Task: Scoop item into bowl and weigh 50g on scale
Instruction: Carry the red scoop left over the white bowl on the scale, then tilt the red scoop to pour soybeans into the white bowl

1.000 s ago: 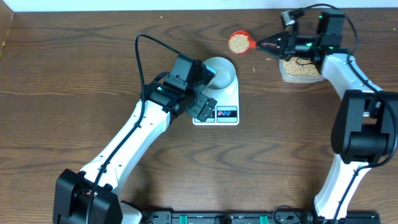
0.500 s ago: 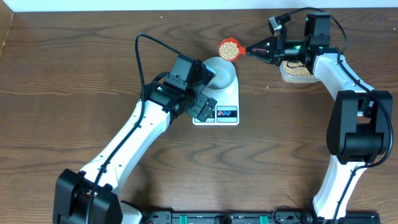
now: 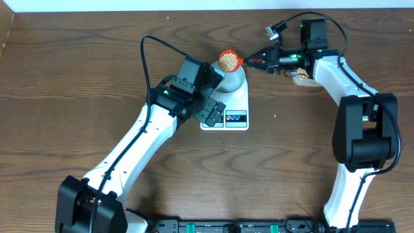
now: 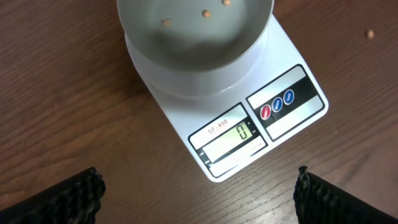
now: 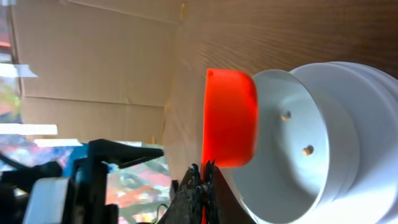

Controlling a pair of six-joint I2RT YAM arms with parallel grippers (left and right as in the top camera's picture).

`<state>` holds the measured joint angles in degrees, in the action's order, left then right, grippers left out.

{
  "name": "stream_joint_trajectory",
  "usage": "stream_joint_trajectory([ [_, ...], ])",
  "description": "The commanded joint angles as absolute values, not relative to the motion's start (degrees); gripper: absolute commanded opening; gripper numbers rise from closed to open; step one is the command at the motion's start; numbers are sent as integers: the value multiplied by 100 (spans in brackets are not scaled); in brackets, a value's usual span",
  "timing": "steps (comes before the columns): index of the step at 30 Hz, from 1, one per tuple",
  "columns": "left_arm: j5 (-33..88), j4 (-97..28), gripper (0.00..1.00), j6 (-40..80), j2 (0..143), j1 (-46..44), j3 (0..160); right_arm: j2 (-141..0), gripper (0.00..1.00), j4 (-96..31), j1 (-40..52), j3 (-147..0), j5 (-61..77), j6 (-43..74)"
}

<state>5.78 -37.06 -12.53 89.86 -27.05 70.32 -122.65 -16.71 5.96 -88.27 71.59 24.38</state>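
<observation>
Scoop [image 3: 237, 60] of beans [image 3: 227, 62], pinched in my right gripper [image 3: 249, 63], at near-empty bowl's [image 3: 236, 78] rim; scale [image 4: 249, 127] reads zero; weighing barely begun.

The overhead camera looks straight down from afar on the whole table [image 3: 77, 84] and both arms; the left wrist camera faces down, close over the scale [image 4: 249, 124] and bowl [image 4: 186, 43]; the right wrist camera, rolled sideways, sits close behind the red scoop [image 5: 230, 118] at the bowl's rim; all three views share the bowl.
</observation>
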Motion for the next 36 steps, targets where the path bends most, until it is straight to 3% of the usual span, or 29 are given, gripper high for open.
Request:
stream_joint_trajectory([
  [1,532,-3708,100,-1345,8895,-2692,7052,-12217,2,-1800,725,-8844,6879,2058],
  [11,532,-3708,100,-1345,8892,-2692,7052,-11384,1,-2862,854,-8844,5426,1011],
  [36,532,-3708,100,-1345,8895,-2692,7052,-11054,1,-3271,1594,-8855,3752,410],
])
